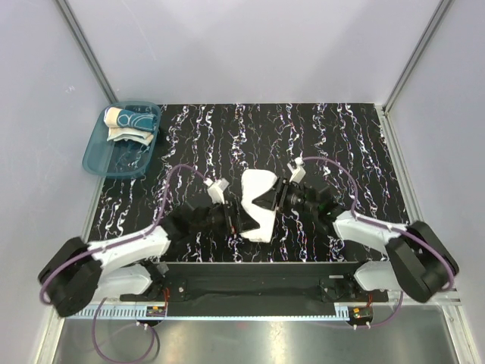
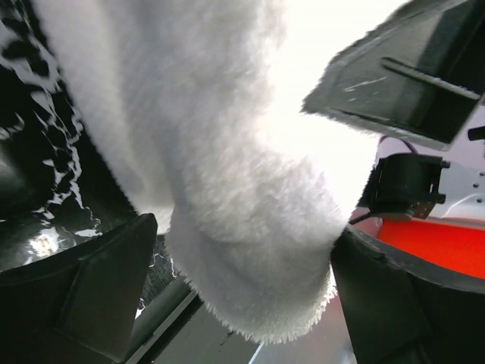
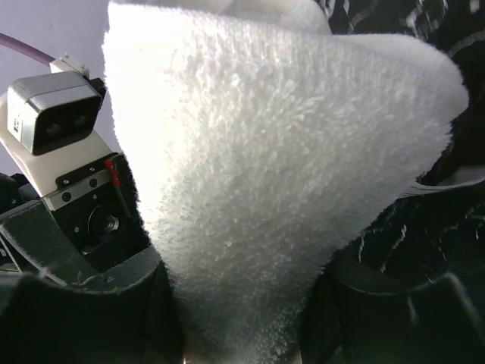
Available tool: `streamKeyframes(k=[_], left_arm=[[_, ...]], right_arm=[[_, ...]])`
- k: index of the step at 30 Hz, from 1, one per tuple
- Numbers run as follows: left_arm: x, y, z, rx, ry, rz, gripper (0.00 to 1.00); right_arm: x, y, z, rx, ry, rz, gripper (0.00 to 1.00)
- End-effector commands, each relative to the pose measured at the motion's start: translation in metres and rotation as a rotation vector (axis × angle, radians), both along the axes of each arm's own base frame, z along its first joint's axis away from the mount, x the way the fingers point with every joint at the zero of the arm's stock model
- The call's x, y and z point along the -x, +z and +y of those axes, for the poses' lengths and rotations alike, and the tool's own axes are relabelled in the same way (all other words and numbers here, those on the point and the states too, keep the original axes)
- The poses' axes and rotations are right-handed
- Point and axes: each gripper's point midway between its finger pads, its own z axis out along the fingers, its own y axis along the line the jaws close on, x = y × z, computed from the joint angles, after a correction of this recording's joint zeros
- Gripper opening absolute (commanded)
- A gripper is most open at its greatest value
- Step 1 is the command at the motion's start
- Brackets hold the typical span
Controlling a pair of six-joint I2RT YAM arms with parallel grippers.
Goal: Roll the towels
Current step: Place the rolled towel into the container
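Note:
The white terry towel (image 1: pixel 258 206) hangs bunched between both grippers over the middle of the black marbled table. My left gripper (image 1: pixel 241 216) is open at its left side; the towel (image 2: pixel 242 227) fills the gap between the fingers (image 2: pixel 91 288). My right gripper (image 1: pixel 274 199) is shut on its right side; the towel (image 3: pixel 265 197) narrows down between the fingers (image 3: pixel 83 311). The cream-tan towel with teal pattern (image 1: pixel 129 123) lies folded in the teal tub (image 1: pixel 114 159) at the far left.
The black marbled mat (image 1: pixel 341 144) covers the table. Pale walls with metal frame posts (image 1: pixel 83 45) enclose the cell. The right arm's wrist (image 2: pixel 405 186) shows close behind the towel; the left wrist camera (image 3: pixel 57 114) shows beside it.

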Motion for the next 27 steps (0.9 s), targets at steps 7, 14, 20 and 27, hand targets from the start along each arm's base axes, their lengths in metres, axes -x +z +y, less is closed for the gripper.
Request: streamKeyframes(k=[7,14,20,27], left_arm=[[-0.027,0.071,0.032,-0.033,0.076,-0.206,0.99],[-0.04,0.144,0.041,0.023,0.091,-0.36,0.99],[-0.046,0.17,0.049,0.077,0.096,-0.434,0.99],[-0.046,0.171,0.031,0.21,0.016,-0.426,0.99]], right_arm=[[0.0,0.111,-0.007,-0.028,0.034,-0.231,0.46],[0.002,0.137,-0.016,0.032,0.031,-0.283,0.46],[0.006,0.162,-0.013,-0.02,0.044,-0.31,0.46],[0.018,0.216,-0.006,-0.151,0.092,-0.361,0.47]])
